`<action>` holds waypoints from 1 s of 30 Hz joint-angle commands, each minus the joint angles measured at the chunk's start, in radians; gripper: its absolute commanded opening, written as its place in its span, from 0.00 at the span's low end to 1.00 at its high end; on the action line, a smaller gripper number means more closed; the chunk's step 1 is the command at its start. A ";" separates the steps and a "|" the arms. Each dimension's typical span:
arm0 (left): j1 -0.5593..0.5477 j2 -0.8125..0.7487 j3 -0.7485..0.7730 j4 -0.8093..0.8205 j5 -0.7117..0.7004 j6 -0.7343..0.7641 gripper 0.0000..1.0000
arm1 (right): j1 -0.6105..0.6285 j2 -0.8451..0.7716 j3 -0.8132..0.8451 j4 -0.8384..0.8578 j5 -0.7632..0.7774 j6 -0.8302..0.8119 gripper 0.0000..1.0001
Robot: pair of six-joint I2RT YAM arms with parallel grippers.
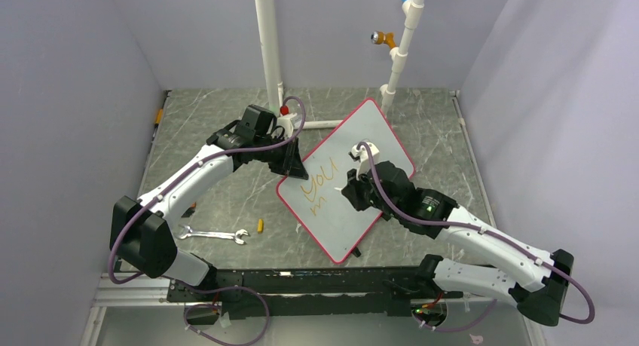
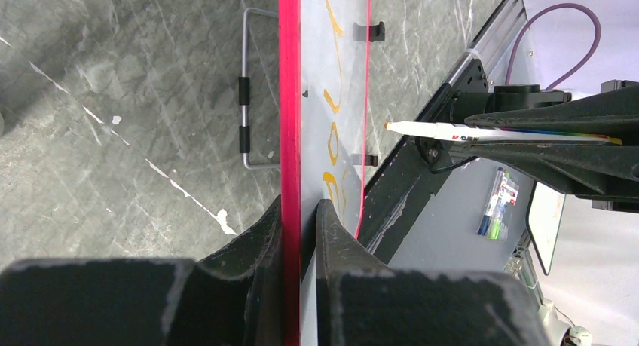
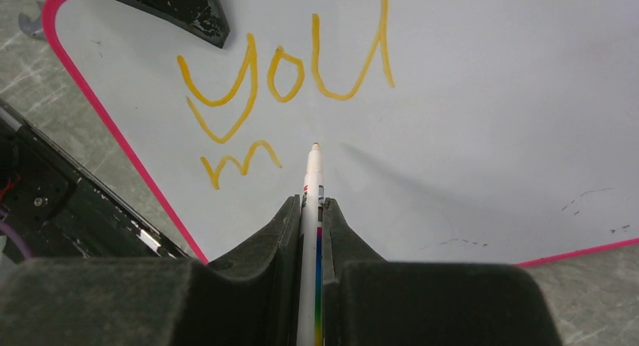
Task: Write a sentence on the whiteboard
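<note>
Whiteboard (image 1: 369,124) with a thin red rim sits mid-tabletop (image 1: 226,135) in the overhead view, turned so one corner faces the arm bases. The sentence (image 1: 316,189) runs in orange-yellow near the board's left corner. The left gripper (image 1: 295,165) is at the board's left edge, and the right gripper (image 1: 348,191) hangs over the board just right of the writing. A wrench (image 1: 213,234) lies on the tabletop, apart from the board.

From the left wrist, the whiteboard (image 2: 350,82) is seen almost edge-on. The left gripper (image 2: 300,233) is clamped narrowly on its red rim, one finger on each face. The sentence (image 2: 331,142) shows foreshortened, and the right gripper (image 2: 497,133) reaches in from the right with a white marker (image 2: 467,133).

From the right wrist, the right gripper (image 3: 310,225) is pinched tight around the marker (image 3: 312,180). Its tip is held just clear of the whiteboard (image 3: 490,120), right of the "m". The sentence (image 3: 290,97) reads "You" with "m" beneath. A left gripper (image 3: 181,7) finger shows at the top left.
</note>
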 commanded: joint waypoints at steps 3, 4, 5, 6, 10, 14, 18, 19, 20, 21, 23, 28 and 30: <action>0.029 -0.038 0.031 0.043 -0.167 0.096 0.00 | -0.018 0.009 0.024 0.050 -0.065 -0.035 0.00; 0.028 -0.037 0.033 0.041 -0.163 0.096 0.00 | -0.019 0.011 0.027 0.046 -0.068 -0.039 0.00; 0.029 -0.036 0.033 0.041 -0.159 0.096 0.00 | -0.020 0.012 0.029 0.044 -0.069 -0.041 0.00; 0.029 -0.037 0.031 0.041 -0.155 0.097 0.00 | -0.021 0.012 0.028 0.043 -0.069 -0.043 0.00; 0.029 -0.045 0.026 0.049 -0.150 0.098 0.00 | -0.024 0.013 0.026 0.041 -0.073 -0.043 0.00; 0.028 -0.047 0.027 0.042 -0.158 0.103 0.00 | -0.029 0.010 0.023 0.040 -0.078 -0.041 0.00; 0.028 -0.048 0.026 0.041 -0.155 0.104 0.00 | -0.036 0.013 0.017 0.043 -0.084 -0.044 0.00; 0.028 -0.048 0.026 0.041 -0.155 0.103 0.00 | -0.038 0.014 0.016 0.045 -0.087 -0.044 0.00; 0.028 -0.048 0.027 0.040 -0.154 0.104 0.00 | -0.038 0.012 0.014 0.046 -0.090 -0.044 0.00; 0.028 -0.047 0.029 0.038 -0.154 0.104 0.00 | -0.039 0.010 0.012 0.049 -0.091 -0.044 0.00; 0.028 -0.047 0.027 0.039 -0.154 0.105 0.00 | -0.041 0.004 0.006 0.053 -0.092 -0.041 0.00; 0.028 -0.046 0.027 0.039 -0.155 0.106 0.00 | -0.043 -0.011 -0.004 0.055 -0.096 -0.039 0.00; 0.027 -0.048 0.025 0.039 -0.155 0.107 0.00 | -0.044 -0.018 -0.011 0.058 -0.097 -0.037 0.00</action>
